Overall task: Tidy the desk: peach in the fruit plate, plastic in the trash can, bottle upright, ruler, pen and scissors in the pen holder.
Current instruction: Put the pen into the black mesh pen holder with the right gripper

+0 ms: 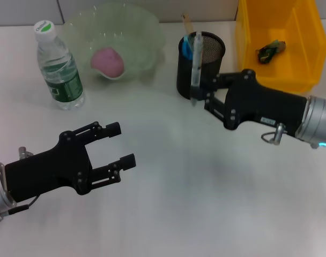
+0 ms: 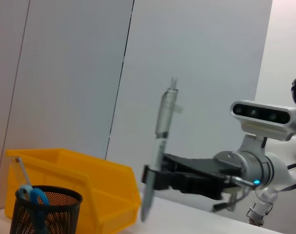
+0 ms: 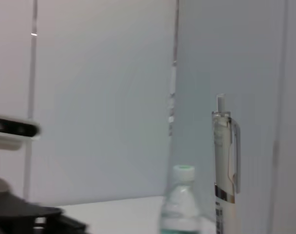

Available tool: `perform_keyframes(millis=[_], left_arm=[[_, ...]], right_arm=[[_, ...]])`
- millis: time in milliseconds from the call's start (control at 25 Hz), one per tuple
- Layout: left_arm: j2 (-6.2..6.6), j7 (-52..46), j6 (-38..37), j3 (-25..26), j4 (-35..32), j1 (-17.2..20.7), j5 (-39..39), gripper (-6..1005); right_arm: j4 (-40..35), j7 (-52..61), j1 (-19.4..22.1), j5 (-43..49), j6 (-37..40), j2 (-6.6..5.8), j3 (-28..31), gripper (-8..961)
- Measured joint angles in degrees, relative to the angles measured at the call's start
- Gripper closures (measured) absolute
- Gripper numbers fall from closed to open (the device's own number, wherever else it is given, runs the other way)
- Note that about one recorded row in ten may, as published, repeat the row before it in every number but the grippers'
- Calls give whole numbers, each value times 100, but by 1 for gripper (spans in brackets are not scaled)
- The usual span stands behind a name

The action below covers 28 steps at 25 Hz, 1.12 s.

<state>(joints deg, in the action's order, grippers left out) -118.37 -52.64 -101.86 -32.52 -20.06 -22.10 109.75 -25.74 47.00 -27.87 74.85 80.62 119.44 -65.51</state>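
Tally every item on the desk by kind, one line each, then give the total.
Water bottle: 1
Fruit plate: 1
Peach: 1
Pen holder: 1
Scissors: 1
Ruler: 1
Pen, held upright by the right gripper: 1
Yellow trash can: 1
Plastic scrap: 1
Total: 9

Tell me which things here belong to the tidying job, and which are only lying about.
Job things:
pen, upright in the right tool
pen holder, scissors and ruler inside
peach in fruit plate
bottle, upright
yellow trash can with plastic

Lying about:
Nothing; the left tool hangs open, idle.
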Motion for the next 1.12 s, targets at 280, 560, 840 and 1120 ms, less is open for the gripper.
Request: perform_keyframes(millis=[280,560,840,1120], left_arm=[[-11,-1,1,6,27,-26,-36,245],[-9,-1,1,9,82,-30,-145,245],[-7,-1,-5,9,141,-48,-160,245],[-12,-4,-9,9,151,-49,-184,245]], right_arm=[[-22,-432,-13,-413,-380,-1,3,779],[-43,-1000,-70,-831,-728,-1,4,776],[35,-1151,-257,-1145,-1274,0,21,773],[270,-948,-523,-1358,-1817,7,23,770]])
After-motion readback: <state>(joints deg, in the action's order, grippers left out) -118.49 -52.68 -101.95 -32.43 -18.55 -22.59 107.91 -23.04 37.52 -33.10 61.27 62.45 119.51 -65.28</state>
